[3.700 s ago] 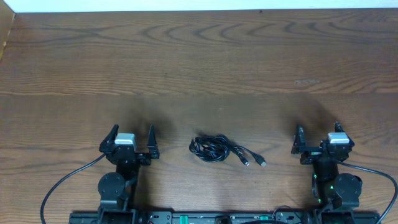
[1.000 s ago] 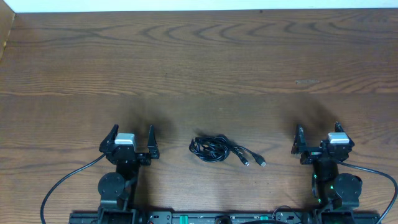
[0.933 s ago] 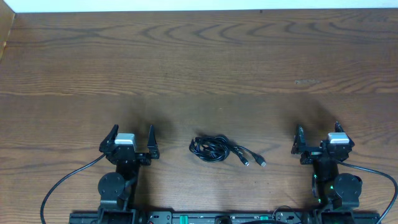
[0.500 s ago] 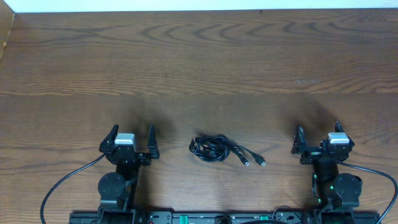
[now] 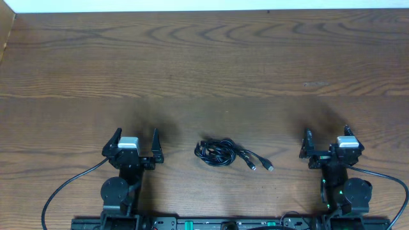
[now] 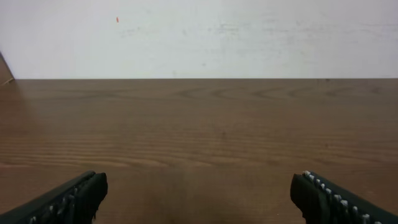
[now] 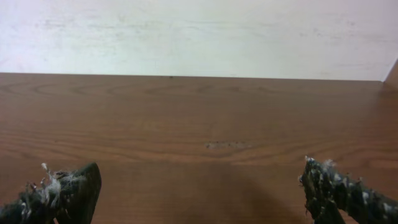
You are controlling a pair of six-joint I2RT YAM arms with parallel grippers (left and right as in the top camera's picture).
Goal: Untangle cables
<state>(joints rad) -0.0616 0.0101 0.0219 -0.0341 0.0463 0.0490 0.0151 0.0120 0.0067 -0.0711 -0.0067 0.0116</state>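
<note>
The cables (image 5: 218, 152) lie as a small knotted black bundle on the wooden table near its front edge, midway between the arms, with two plug ends (image 5: 261, 165) trailing to the right. My left gripper (image 5: 135, 137) is open and empty, left of the bundle. My right gripper (image 5: 326, 135) is open and empty, right of it. Both wrist views show only bare wood and a white wall between wide-spread fingertips (image 6: 84, 190) (image 7: 74, 183); the cables are out of view there.
The wooden table (image 5: 204, 70) stretches far back to a white wall. Thick black wires (image 5: 64, 188) run from the grippers out to the sides and the front edge.
</note>
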